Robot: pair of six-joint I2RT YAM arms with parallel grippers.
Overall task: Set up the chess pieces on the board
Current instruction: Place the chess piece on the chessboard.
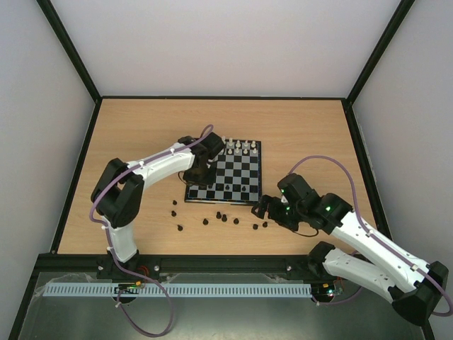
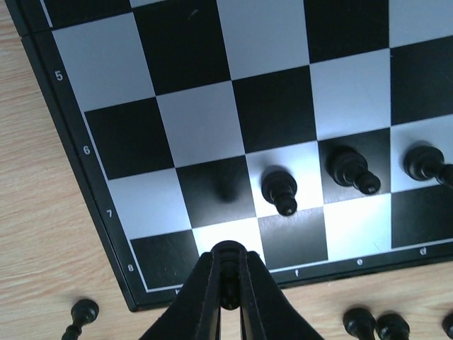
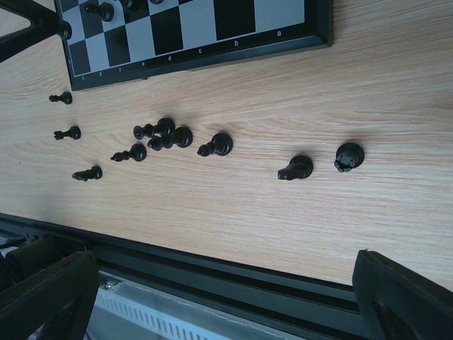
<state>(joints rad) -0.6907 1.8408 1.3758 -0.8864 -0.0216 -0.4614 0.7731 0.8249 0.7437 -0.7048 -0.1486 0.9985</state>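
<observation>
The board [image 1: 237, 173] lies flat mid-table, with white chess pieces [image 1: 238, 147] lined along its far edge. My left gripper [image 2: 228, 283] is shut on a black chess piece [image 2: 226, 253], held over a pale square in the board's edge row, second from the corner. Three black pawns [image 2: 281, 189] stand in the row beyond it. Several black pieces [image 3: 164, 134] lie loose on the wood in front of the board [image 3: 191, 42]. My right gripper [image 3: 226, 297] hangs open above the table's near edge, with nothing between its fingers [image 3: 49, 290].
A black rail [image 3: 212, 265] runs along the table's near edge under the right gripper. Loose black pieces [image 2: 81, 315] lie just off the board's corner by the left gripper. Two more pieces [image 3: 296, 168] lie apart to the right.
</observation>
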